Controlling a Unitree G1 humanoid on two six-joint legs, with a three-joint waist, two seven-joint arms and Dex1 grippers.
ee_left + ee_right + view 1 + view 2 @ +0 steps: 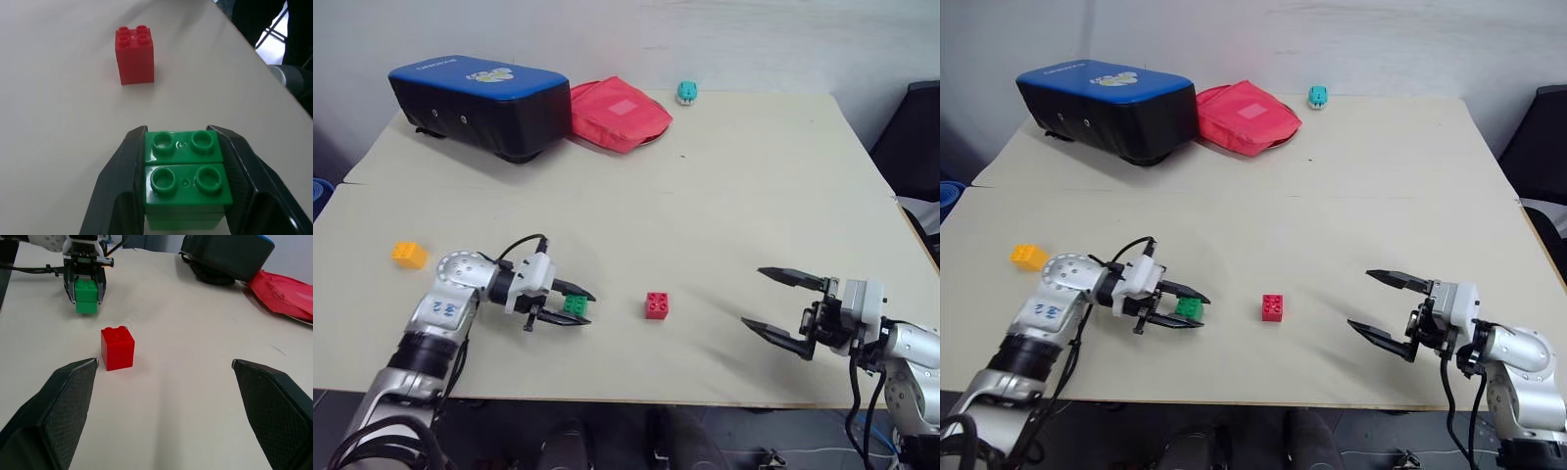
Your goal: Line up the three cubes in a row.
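Left gripper (573, 305) fingers clamped on green cube (185, 178), right gripper (778, 305) fingers apart, empty; careless release ahead could knock red cube (657, 305) askew.

Green cube (575, 305) sits left of red cube (657, 305); orange-yellow cube (409, 255) lies far left.

This place looks like a robot test room or a lab, not a home. The counter (724, 196) is a plain beige board that stands against a bare white wall (705, 39). On it lie only a few props: a blue and black padded case (480, 103), a red fabric pouch (617, 115), a small teal toy (686, 92) and toy building bricks. A dark chair (913, 147) stands beside the counter on the right. Loose cables (862, 411) hang from the robot arms.
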